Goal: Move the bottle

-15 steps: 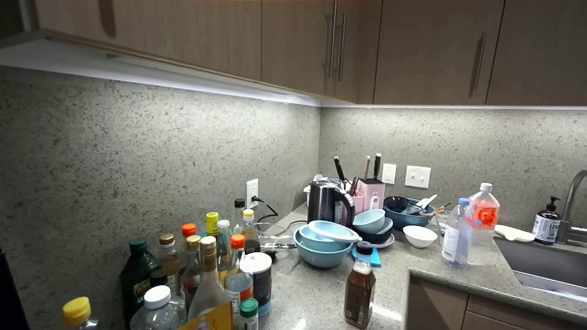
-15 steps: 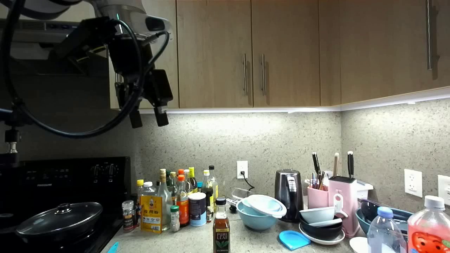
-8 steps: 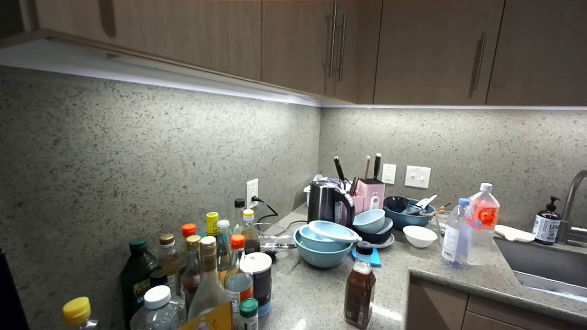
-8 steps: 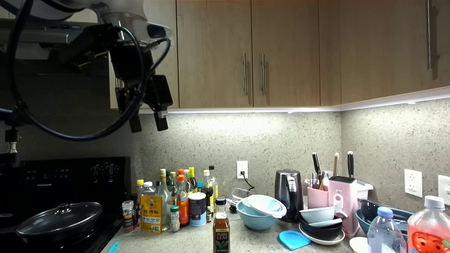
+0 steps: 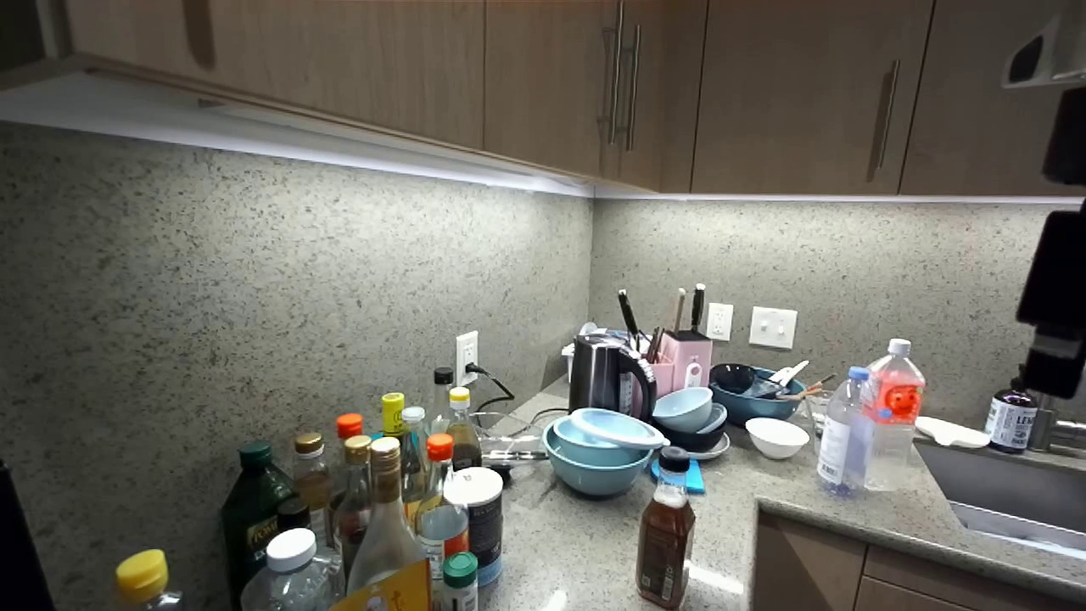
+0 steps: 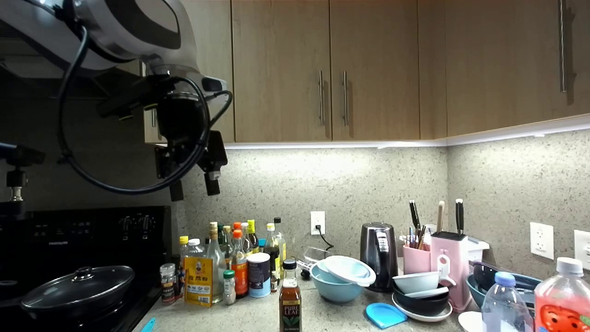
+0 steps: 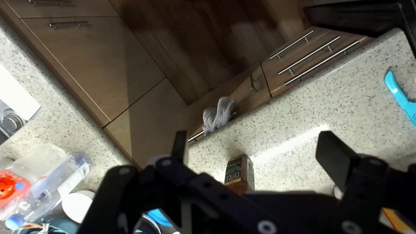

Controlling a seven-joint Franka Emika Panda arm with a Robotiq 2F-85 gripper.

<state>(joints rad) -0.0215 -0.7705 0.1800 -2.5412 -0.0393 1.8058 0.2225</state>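
Note:
The bottle [image 5: 666,543] stands upright on the counter, brown with a black cap, a clear neck and a dark label. It also shows in an exterior view [image 6: 290,299], its base cut off by the frame edge. In the wrist view the bottle [image 7: 234,170] shows between the fingers, farther off, its upper part hidden behind the gripper body. My gripper [image 6: 194,189] is high above the counter, open and empty, left of the bottle in that view. In the wrist view the gripper [image 7: 256,148] has its jaws wide apart. A black finger [image 5: 1055,365] shows at the right edge of an exterior view.
Clustered condiment bottles [image 6: 239,263] stand beside a dark canister [image 6: 259,276]. Blue bowls [image 5: 594,467], a kettle [image 5: 598,378] and a pink knife block [image 6: 449,272] are farther back. Clear bottles [image 5: 891,416] stand near the sink [image 5: 1001,484]. A lidded pan [image 6: 78,290] sits on the stove.
My gripper and arm have moved down in an exterior view. The gripper has come into sight at the right edge of an exterior view. The bottle has not moved.

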